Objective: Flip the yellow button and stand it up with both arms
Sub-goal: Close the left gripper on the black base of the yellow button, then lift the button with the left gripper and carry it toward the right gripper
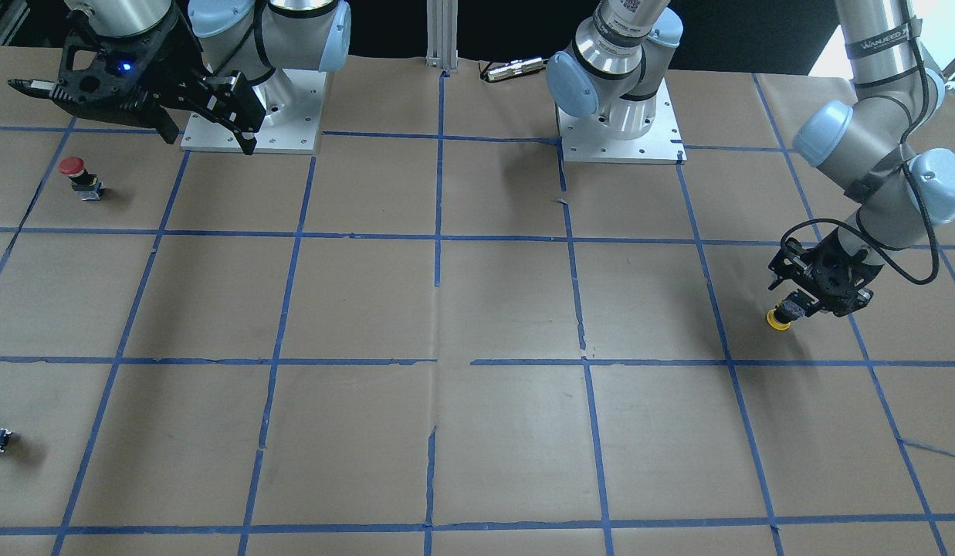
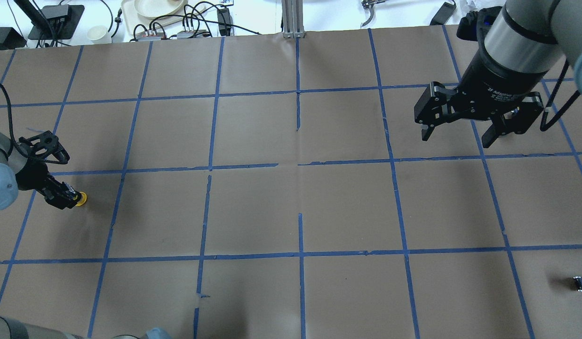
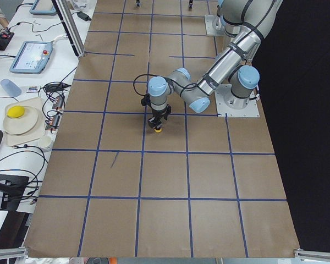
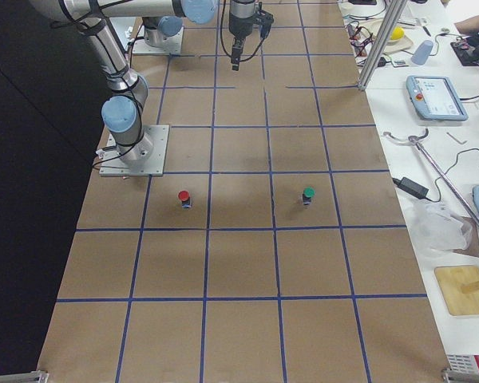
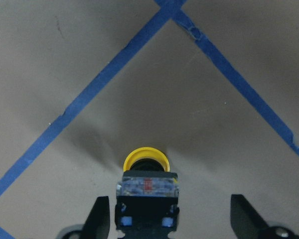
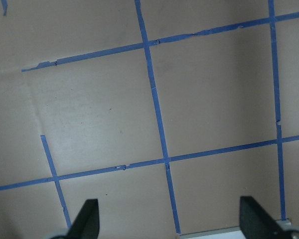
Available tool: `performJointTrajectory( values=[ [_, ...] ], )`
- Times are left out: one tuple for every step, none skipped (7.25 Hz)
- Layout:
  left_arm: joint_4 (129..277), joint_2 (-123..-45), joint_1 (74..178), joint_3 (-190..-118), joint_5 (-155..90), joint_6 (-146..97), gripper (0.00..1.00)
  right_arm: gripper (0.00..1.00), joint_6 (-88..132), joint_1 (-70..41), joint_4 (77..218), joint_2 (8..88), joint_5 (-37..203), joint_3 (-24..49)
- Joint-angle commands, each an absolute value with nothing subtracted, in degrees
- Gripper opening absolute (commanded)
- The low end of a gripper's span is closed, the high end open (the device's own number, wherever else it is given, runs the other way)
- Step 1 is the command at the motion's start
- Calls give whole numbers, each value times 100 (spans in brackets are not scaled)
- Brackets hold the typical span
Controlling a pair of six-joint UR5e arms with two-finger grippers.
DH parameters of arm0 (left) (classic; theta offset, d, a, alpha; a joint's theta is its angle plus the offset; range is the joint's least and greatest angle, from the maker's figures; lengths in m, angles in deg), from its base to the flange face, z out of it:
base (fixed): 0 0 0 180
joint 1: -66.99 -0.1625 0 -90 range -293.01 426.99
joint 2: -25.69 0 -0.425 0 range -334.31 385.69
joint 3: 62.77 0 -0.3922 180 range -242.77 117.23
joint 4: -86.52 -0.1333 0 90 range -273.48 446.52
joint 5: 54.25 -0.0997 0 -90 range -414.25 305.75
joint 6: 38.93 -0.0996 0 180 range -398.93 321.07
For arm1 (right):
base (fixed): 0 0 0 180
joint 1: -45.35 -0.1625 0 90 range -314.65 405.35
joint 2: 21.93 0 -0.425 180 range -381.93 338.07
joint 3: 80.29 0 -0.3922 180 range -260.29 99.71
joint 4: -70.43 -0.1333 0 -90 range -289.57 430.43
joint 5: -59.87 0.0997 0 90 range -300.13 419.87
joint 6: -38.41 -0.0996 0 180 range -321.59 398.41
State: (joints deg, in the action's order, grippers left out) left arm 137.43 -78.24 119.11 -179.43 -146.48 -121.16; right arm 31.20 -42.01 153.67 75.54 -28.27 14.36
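Note:
The yellow button (image 5: pixel 146 175) stands upside down on the brown paper, its yellow cap (image 1: pixel 778 319) pointing away from the wrist. My left gripper (image 5: pixel 169 199) is low over it and open. The black body sits between the fingers, close to the left finger (image 5: pixel 98 219) and well clear of the other. The button also shows in the overhead view (image 2: pixel 80 199) and in the exterior left view (image 3: pixel 158 130). My right gripper (image 2: pixel 460 134) hangs open and empty, high over the far side of the table, and shows in the front view (image 1: pixel 208 139).
A red-capped button (image 1: pixel 76 174) stands near the right arm's base. A green-capped button (image 4: pixel 308 195) stands further out on the same row. Its small black switch block (image 2: pixel 581 282) shows at the edge of the front view. Blue tape lines (image 2: pixel 298 167) grid the paper.

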Motion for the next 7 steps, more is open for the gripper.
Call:
performJointTrajectory(
  values=[
    [13793,-7811,11902,-17923,-14574,-12049,7,100,3120,-4192,15375,7554,-2820,1436],
    [13967,-7681,11928,-17940,-14243,-12023,7,100,3111,-4201,15375,7554,-2820,1436],
    [14448,-7419,11998,-17853,-13370,-11796,7,100,3111,-4192,15358,7554,-2829,1436],
    [14948,-7372,12025,-17879,-12387,-11368,7,100,3120,-4192,15375,7554,-2829,1428],
    [15362,-7372,12147,-18001,-11289,-11050,7,100,3085,-4184,15454,7554,-2820,1428],
    [15967,-7346,12375,-18193,-10452,-11030,7,100,3085,-4157,15472,7519,-2820,1436],
    [16425,-7380,12690,-18491,-9408,-10908,7,100,3120,-4148,15472,7467,-2820,1445]
  ],
)
